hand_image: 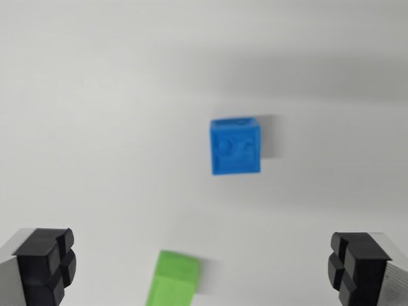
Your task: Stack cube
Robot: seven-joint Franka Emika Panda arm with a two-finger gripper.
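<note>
Blue cube on white surface, green cube apart at bottom edge

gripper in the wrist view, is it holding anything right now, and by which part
Nothing is held. The gripper has its jaws wide apart; the blue plastic cube and the green plastic block both lie free, untouched.

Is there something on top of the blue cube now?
No. The top of the blue cube is bare, showing only a molded relief. The green cube lies apart, lower in the wrist view. The face of the blue cube against the table is hidden.
</note>
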